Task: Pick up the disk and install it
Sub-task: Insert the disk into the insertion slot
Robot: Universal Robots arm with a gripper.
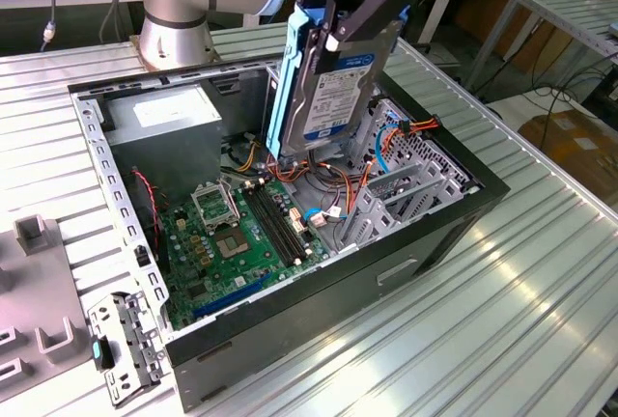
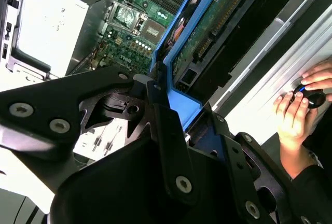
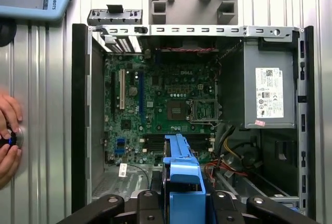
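The disk is a silver drive with a white-and-blue label and blue side rails. It hangs on edge, nearly upright, above the open computer case, over the cables beside the metal drive cage. My gripper is shut on its upper end, a black finger on each face. In the second wrist view the disk's green circuit side and blue rail run away from the gripper. The first wrist view looks down past the gripper and the blue carrier onto the motherboard.
The grey power supply fills the case's back corner, and orange and red cables lie under the disk. A person's hands rest on the slatted table beside the case. A grey fixture and a loose metal bracket lie at the exterior view's left.
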